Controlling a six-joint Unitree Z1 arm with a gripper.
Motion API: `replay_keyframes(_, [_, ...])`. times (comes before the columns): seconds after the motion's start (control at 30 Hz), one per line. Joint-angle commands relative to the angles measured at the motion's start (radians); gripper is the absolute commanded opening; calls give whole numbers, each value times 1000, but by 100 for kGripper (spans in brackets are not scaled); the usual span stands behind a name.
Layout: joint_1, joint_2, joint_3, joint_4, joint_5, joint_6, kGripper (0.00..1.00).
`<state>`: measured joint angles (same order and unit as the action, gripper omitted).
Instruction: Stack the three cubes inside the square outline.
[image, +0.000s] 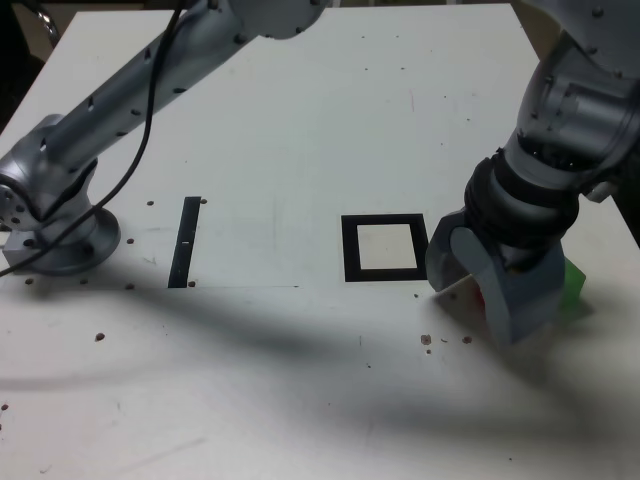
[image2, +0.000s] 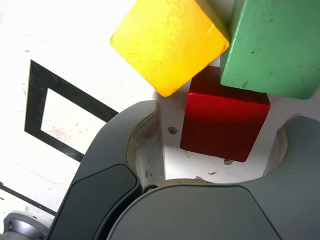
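White table (image: 300, 120) under lowered gripper (image2: 220, 145) straddling red cube (image2: 222, 125).

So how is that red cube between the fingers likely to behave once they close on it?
The red cube looks rigid, with flat faces and sharp edges, so it should hold its shape and sit square rather than roll. Its glossy-looking paint might slip a little. The green cube and yellow cube crowd its far side, so lifting may nudge them.
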<state>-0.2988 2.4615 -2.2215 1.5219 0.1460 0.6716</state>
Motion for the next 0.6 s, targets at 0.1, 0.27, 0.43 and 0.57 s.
replay_keyframes(0.1, [1,12,-13,2,2,2,63])
replay_keyframes(0.27, [1,18,-22,3,4,9,56])
replay_keyframes(0.43, [1,20,-26,1,19,10,46])
replay_keyframes(0.57, [1,16,-25,3,32,9,45])
